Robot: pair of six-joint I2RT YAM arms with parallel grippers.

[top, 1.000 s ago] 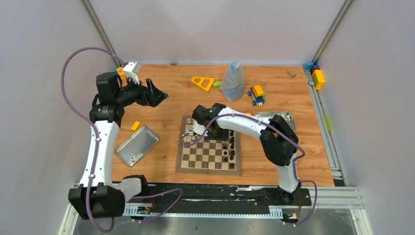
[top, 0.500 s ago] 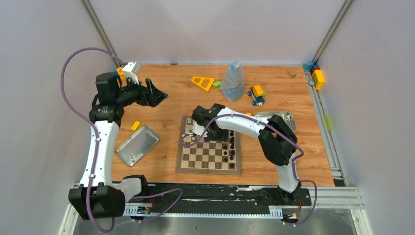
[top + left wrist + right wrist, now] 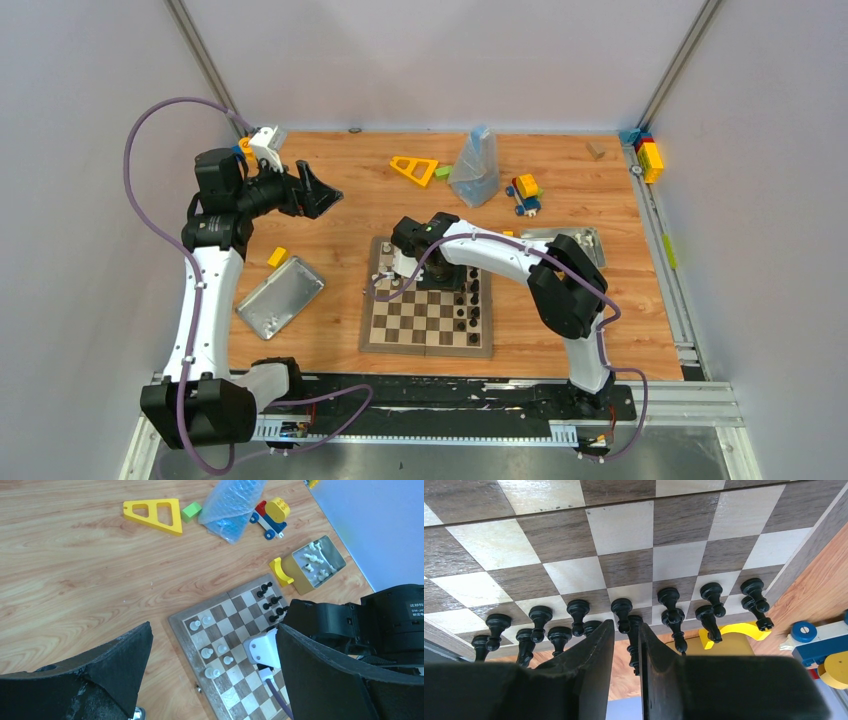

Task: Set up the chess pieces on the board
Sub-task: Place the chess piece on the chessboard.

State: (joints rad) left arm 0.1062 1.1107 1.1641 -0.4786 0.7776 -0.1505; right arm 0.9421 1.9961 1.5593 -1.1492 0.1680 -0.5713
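The board (image 3: pixel 425 315) lies at mid-table; it also shows in the left wrist view (image 3: pixel 248 598) and the right wrist view (image 3: pixel 619 527). Several black chess pieces (image 3: pixel 574 612) stand in two rows along its right edge (image 3: pixel 468 300). A few white pieces (image 3: pixel 205 652) stand along its left edge. My right gripper (image 3: pixel 625 630) is low over the black rows. Its jaws are slightly apart around a tall black piece (image 3: pixel 634 645) that stands on the board against the right finger, with a gap to the left finger. My left gripper (image 3: pixel 214 627) is wide open and empty, raised at the far left (image 3: pixel 322 190).
A yellow-sided tin box (image 3: pixel 315 565) with more white pieces stands right of the board. A silver lid (image 3: pixel 280 297) and a yellow block (image 3: pixel 277 256) lie left of it. A yellow triangle (image 3: pixel 413 170), a plastic bag (image 3: pixel 475 168) and a toy car (image 3: pixel 525 193) lie behind.
My right wrist has stayed still over the board. The left arm has not moved.
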